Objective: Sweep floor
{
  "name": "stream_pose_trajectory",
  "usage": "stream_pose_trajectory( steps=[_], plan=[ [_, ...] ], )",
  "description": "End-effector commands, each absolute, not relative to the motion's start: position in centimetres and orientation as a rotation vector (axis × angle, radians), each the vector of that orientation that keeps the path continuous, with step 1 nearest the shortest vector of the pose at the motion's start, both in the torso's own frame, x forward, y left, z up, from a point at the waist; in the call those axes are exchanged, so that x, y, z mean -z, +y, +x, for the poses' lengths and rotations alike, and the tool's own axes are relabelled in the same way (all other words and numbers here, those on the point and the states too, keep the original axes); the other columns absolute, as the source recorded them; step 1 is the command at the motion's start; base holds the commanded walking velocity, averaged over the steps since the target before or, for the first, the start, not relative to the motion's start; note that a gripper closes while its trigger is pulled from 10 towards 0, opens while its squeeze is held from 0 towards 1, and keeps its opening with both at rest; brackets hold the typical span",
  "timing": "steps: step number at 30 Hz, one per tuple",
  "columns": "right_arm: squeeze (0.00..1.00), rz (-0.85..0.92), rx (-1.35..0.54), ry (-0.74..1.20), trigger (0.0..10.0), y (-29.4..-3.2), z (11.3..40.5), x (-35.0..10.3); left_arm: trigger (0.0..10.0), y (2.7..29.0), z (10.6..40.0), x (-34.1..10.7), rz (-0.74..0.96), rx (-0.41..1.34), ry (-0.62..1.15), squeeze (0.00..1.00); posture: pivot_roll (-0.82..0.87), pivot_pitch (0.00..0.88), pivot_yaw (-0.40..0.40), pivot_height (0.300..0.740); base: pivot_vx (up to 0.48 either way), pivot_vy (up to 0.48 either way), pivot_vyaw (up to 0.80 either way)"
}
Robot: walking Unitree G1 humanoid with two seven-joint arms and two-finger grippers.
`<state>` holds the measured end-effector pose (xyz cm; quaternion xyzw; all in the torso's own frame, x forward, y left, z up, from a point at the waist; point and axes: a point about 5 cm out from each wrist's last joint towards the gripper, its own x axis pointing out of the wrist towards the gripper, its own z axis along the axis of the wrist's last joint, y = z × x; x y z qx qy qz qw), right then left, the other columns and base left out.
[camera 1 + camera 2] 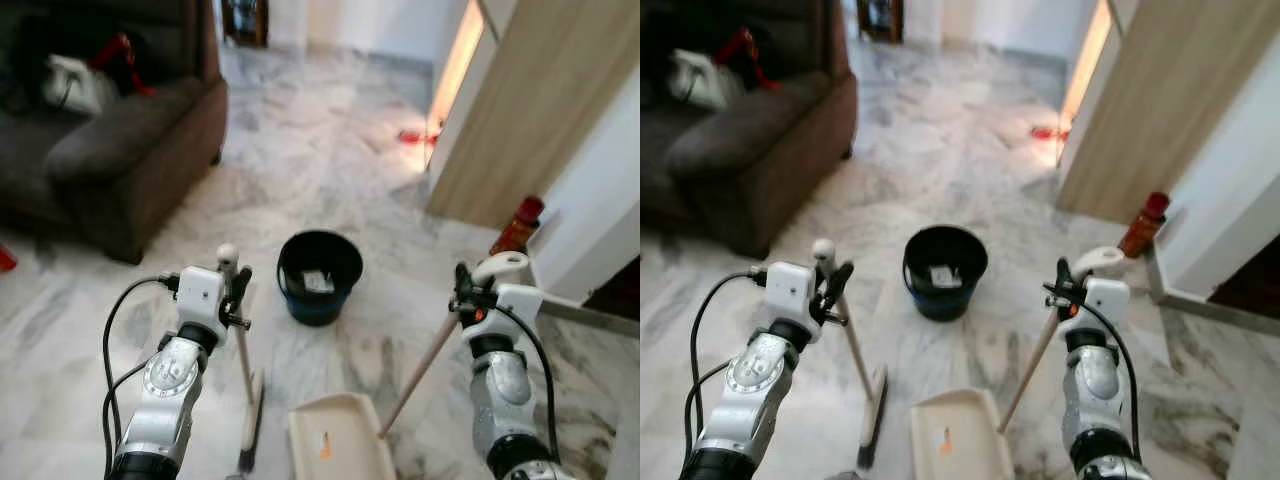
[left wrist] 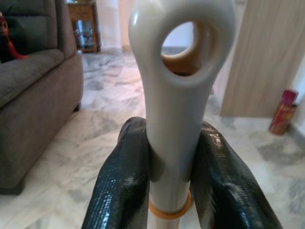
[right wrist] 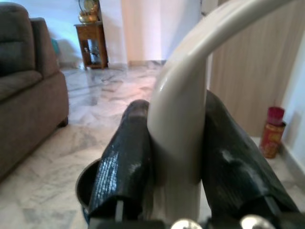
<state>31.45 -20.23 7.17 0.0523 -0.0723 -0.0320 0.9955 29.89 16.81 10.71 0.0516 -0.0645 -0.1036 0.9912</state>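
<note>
In the left eye view, a black bucket (image 1: 319, 276) is seen standing on the marble floor (image 1: 330, 150), between and just beyond the two arms; something pale and flat lies inside it, too small to be identified. A cream dustpan (image 1: 338, 438) rests on the floor nearer the robot, with a small orange scrap in its tray. Its long wooden handle (image 1: 425, 365) slopes up to the right gripper (image 1: 468, 297), which is clamped near the pale looped top. The broom (image 1: 240, 350) is held almost upright by the left gripper (image 1: 234, 290), its head set on the floor just beside the dustpan. A dark brown sofa (image 1: 110, 150) stands at far left, and a red bottle (image 1: 517, 225) at the foot of the wall on the right.

In the right eye view, both silver forearms are raised from the lower edge, wrists bent upward, the bucket (image 1: 945, 270) centred between them.

In the left wrist view, the broom's cream handle tip (image 2: 178, 71), pierced by a round hanging hole, is pinched between the two black fingers (image 2: 121, 186); an orange ring circles the shaft below.

In the right wrist view, the dustpan's curved cream grip (image 3: 183, 119) is pressed between the fingers (image 3: 124, 162), with the bucket rim (image 3: 83, 183) visible beneath.
</note>
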Motion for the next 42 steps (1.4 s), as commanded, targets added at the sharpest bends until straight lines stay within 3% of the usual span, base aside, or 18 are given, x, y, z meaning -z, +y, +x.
stream_pose_trajectory(
  steps=[1,26,35,42],
  plan=[
    [0.00,0.122,0.103,-0.171,10.0,-21.15,31.53,-7.72,10.0,16.14,30.53,-12.11,0.122,0.220,-0.198,0.00,0.22,0.071,-0.108,0.740,0.000,0.000,-0.80],
    [0.00,0.107,0.109,-0.152,10.0,-21.16,31.27,-7.33,10.0,16.35,30.71,-11.74,0.160,0.193,-0.199,0.00,0.20,0.068,-0.112,0.740,0.000,0.000,-0.80],
    [0.00,0.107,0.100,-0.146,10.0,-20.71,31.21,-7.13,10.0,15.94,30.61,-11.57,0.151,0.212,-0.201,0.00,0.20,0.048,-0.110,0.740,0.000,-0.334,-0.80],
    [0.00,0.109,0.100,-0.145,10.0,-20.64,31.23,-7.11,10.0,16.20,30.69,-11.55,0.151,0.211,-0.200,0.00,0.20,0.037,-0.108,0.740,0.000,0.000,-0.80]
  ],
)
